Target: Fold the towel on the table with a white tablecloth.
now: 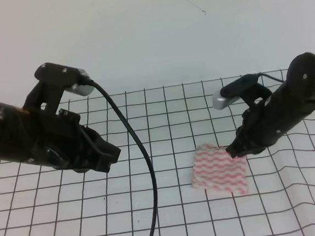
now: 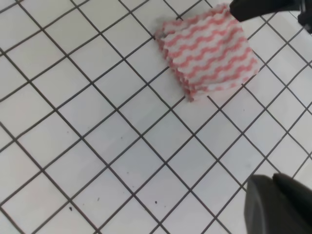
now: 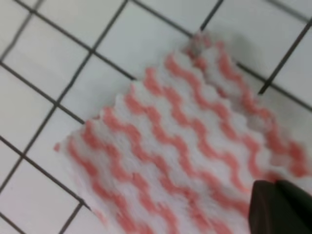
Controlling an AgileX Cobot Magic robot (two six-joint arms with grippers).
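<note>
We see the towel [image 1: 219, 170] folded small on the white tablecloth [image 1: 163, 123], lower right of centre; the right gripper [image 1: 238, 149] touches its upper right corner, the left gripper [image 1: 107, 155] hangs well apart at left; we cannot tell either's jaw state.

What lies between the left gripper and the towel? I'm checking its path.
In the exterior high view, a black cable and bare white tablecloth separate the left gripper from the towel.

Towel [image 1: 219, 170] folded small, flat on white tablecloth [image 1: 154, 206], pink-striped, layered edges.
</note>
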